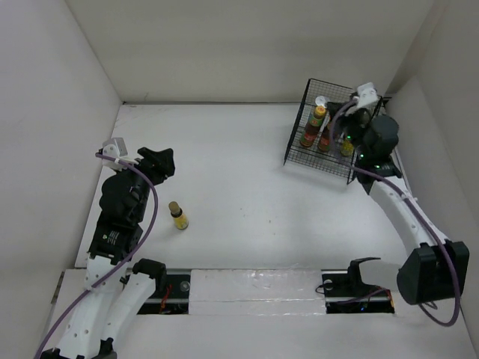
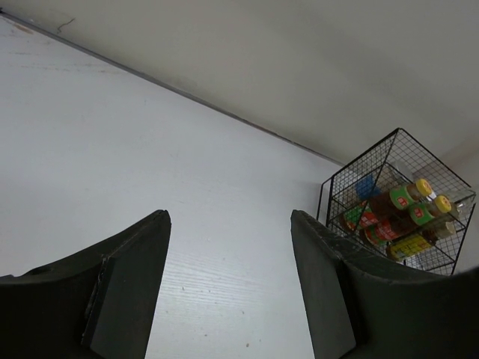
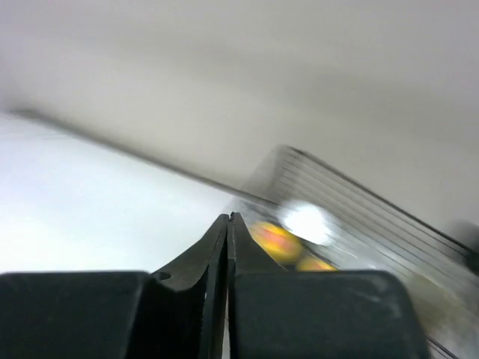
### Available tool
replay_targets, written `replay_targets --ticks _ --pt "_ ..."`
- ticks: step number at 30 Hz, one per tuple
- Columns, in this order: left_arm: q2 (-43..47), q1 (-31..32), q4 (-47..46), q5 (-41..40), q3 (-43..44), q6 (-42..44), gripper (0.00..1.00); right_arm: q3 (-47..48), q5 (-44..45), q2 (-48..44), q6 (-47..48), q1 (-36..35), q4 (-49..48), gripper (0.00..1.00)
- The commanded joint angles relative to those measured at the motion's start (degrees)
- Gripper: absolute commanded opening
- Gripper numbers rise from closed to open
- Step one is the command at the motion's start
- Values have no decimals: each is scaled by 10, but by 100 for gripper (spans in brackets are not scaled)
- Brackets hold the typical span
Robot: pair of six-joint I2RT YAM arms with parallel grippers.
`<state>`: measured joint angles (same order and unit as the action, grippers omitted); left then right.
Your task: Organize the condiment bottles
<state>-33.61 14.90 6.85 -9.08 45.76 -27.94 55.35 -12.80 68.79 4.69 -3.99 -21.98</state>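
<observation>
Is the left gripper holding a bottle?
No, the left gripper is open, and only the table shows between its fingers.

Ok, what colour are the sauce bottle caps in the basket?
Yellow caps; left wrist view shows them best.

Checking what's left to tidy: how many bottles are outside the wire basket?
1. A small yellow bottle stands on the open table beside the left arm. All others visible sit inside the wire basket; the arms could hide more.

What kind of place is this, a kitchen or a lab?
Probably a robot test cell: a white table boxed by plain white panels, left arm and right arm bolted at its edge, one wire basket of bottles.
</observation>
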Motion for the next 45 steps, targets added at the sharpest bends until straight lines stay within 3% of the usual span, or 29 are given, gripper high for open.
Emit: replay_targets --ticks 1,3,8,10,17,24,27,31,32,34,37,41,45 --pt "5 -3 -25 -10 11 7 61 37 -124 64 27 -110 -14 3" --pt "5 -3 -25 -16 11 7 61 53 -236 107 27 -193 -38 4" --pt "16 -3 -25 -37 11 7 61 92 -311 227 44 -354 -79 68" --pt "23 -3 -18 -37 16 7 61 125 -328 276 73 -409 -67 80" --pt "31 -3 -18 -42 16 7 61 197 -353 401 59 -486 -108 91" --pt "43 -3 -18 -36 16 7 61 308 -389 533 -6 -512 -154 91" --pt "43 -3 -18 -36 16 7 61 352 -413 570 -23 -520 -159 84" --pt "43 -3 -18 -36 16 7 61 365 -434 597 -71 -531 -210 65" --pt "43 -3 -18 -36 16 7 61 355 -441 597 -85 -531 -231 51" --pt "38 -3 -18 -36 16 7 61 344 -448 592 -128 -531 -299 38" --pt "38 -3 -18 -30 16 7 61 331 -458 569 -183 -518 -377 27" --pt "38 -3 -18 -30 16 7 61 273 -458 509 -265 -488 -507 26" --pt "38 -3 -18 -30 11 7 61 186 -436 397 -285 -411 -550 24"
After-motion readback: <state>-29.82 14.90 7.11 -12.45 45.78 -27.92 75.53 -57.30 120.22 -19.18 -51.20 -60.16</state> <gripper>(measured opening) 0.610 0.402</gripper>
